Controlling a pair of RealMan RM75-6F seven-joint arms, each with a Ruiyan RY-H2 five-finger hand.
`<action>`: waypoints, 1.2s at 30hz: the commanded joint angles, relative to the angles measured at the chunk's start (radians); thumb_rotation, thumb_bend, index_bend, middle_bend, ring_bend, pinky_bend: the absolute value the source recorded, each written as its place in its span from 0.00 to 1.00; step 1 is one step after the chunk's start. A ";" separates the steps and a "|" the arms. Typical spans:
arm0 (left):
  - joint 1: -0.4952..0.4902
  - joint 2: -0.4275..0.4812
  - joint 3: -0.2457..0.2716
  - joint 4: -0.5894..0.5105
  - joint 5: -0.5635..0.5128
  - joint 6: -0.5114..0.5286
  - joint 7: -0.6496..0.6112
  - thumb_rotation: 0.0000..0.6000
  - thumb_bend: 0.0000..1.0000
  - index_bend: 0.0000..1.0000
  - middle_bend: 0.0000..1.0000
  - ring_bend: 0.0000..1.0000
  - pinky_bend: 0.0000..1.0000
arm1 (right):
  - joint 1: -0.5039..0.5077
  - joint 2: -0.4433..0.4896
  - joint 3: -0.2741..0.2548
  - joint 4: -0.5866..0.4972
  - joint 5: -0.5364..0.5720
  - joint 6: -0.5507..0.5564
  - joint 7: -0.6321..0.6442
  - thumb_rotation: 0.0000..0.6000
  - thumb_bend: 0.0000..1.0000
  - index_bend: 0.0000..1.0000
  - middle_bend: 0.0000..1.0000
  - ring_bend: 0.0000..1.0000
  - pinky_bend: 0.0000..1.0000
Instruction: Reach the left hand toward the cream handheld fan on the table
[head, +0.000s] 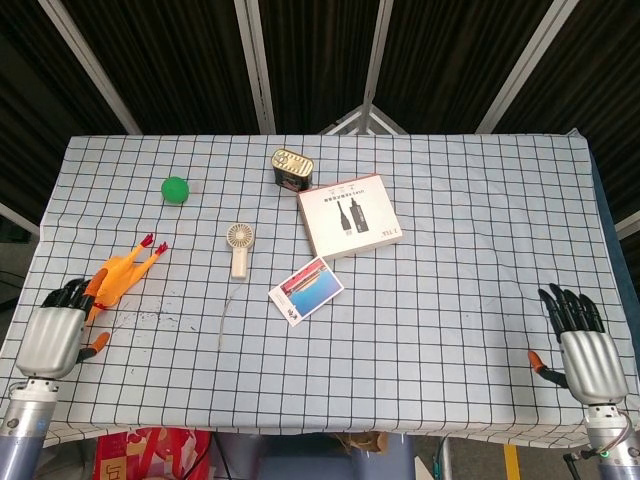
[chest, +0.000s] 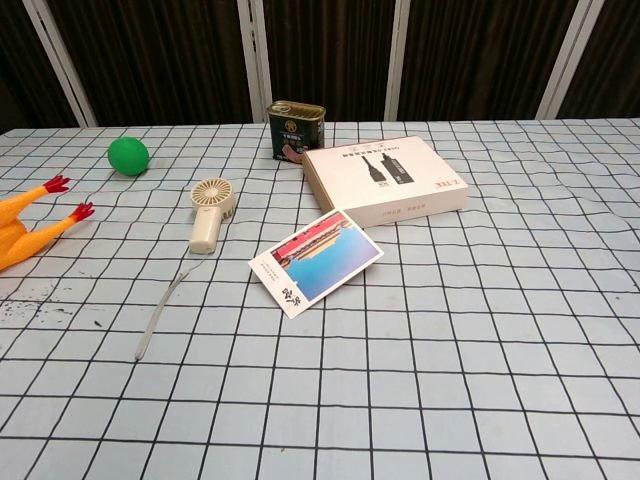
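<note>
The cream handheld fan (head: 240, 248) lies flat left of the table's centre, round head toward the far side, a thin strap (head: 228, 310) trailing toward me. The chest view shows the fan (chest: 208, 215) and its strap (chest: 165, 310) but neither hand. My left hand (head: 55, 335) hovers at the near left edge of the table, well to the left of the fan, fingers pointing away from me and holding nothing. It sits over the head end of a rubber chicken. My right hand (head: 582, 350) is at the near right edge, fingers spread, empty.
A yellow rubber chicken (head: 115, 278) lies between my left hand and the fan. A green ball (head: 175, 189) sits at the far left, a tin can (head: 292, 167) and a flat box (head: 349, 215) beyond the fan, a postcard (head: 305, 290) to its right.
</note>
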 joint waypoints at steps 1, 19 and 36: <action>-0.061 -0.014 -0.064 -0.039 -0.091 -0.099 0.057 1.00 0.61 0.00 0.76 0.63 0.64 | 0.000 0.000 0.000 -0.001 0.005 -0.004 0.000 1.00 0.29 0.00 0.00 0.00 0.05; -0.389 -0.271 -0.253 0.097 -0.608 -0.411 0.494 1.00 0.75 0.00 0.87 0.73 0.70 | 0.002 0.014 -0.001 -0.008 -0.001 -0.008 0.034 1.00 0.29 0.00 0.00 0.00 0.05; -0.517 -0.456 -0.260 0.257 -0.748 -0.426 0.608 1.00 0.76 0.00 0.87 0.73 0.71 | 0.005 0.023 0.000 -0.011 -0.005 -0.011 0.067 1.00 0.29 0.00 0.00 0.00 0.05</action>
